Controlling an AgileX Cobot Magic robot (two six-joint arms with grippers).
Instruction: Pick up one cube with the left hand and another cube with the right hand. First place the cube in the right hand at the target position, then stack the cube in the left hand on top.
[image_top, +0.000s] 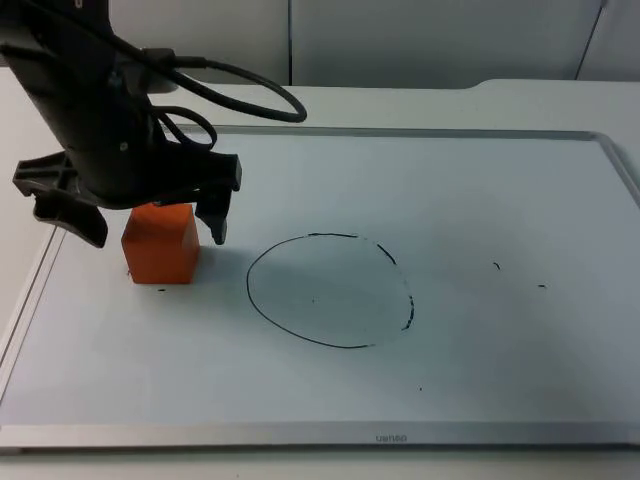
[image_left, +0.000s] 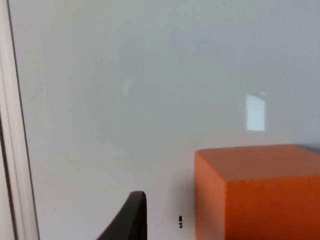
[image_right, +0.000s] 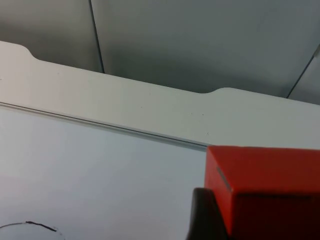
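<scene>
An orange cube (image_top: 160, 245) rests on the whiteboard at the left, just left of the hand-drawn black circle (image_top: 330, 290). My left gripper (image_top: 157, 238) is lowered over it and open, one finger on each side of the cube. The left wrist view shows the orange cube (image_left: 260, 192) on the board beside one black fingertip (image_left: 131, 217), with a gap between them. In the right wrist view a red cube (image_right: 270, 192) sits close up against a black fingertip (image_right: 202, 215), held above the board with the right gripper shut on it.
The whiteboard's metal frame (image_top: 300, 433) runs along the front and its left edge (image_left: 15, 150) lies close to the left gripper. The grey partition wall (image_right: 200, 40) stands behind the table. A few small pen marks (image_top: 497, 266) dot the board's right half.
</scene>
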